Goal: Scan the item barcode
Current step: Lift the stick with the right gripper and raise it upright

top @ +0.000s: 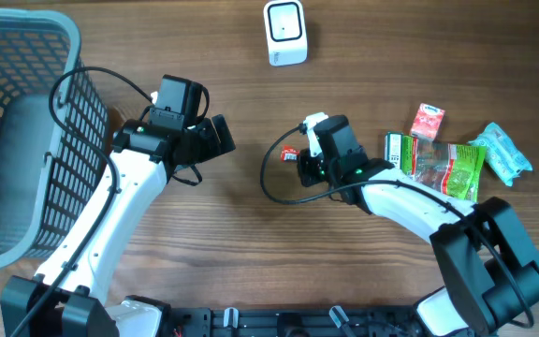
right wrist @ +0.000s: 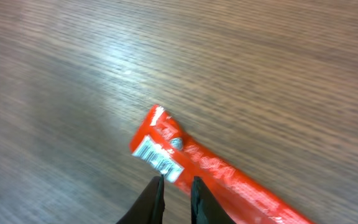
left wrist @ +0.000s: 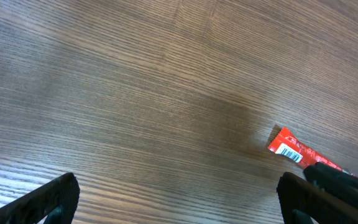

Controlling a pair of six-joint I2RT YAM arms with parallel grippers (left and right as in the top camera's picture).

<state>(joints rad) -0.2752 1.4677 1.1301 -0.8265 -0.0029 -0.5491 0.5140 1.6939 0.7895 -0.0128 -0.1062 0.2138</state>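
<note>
The item is a slim red packet [right wrist: 204,163] lying flat on the wooden table, its white barcode [right wrist: 157,157] facing up at its left end. My right gripper [right wrist: 178,179] hovers just over that end. Its jaws stand a narrow gap apart, and the packet rests on the table, not pinched. From overhead only the packet's tip [top: 289,155] shows at the right gripper [top: 299,159]. The white scanner [top: 284,31] stands at the back middle. My left gripper [left wrist: 178,183] is wide open above bare wood, with the packet [left wrist: 294,151] to its right. The left gripper [top: 221,136] sits left of centre.
A grey mesh basket [top: 64,28] fills the left side. Right of the right arm lie a small red carton [top: 428,121], a green printed pack [top: 452,168] and a teal packet [top: 502,153]. A black cable [top: 274,183] loops beside the right wrist.
</note>
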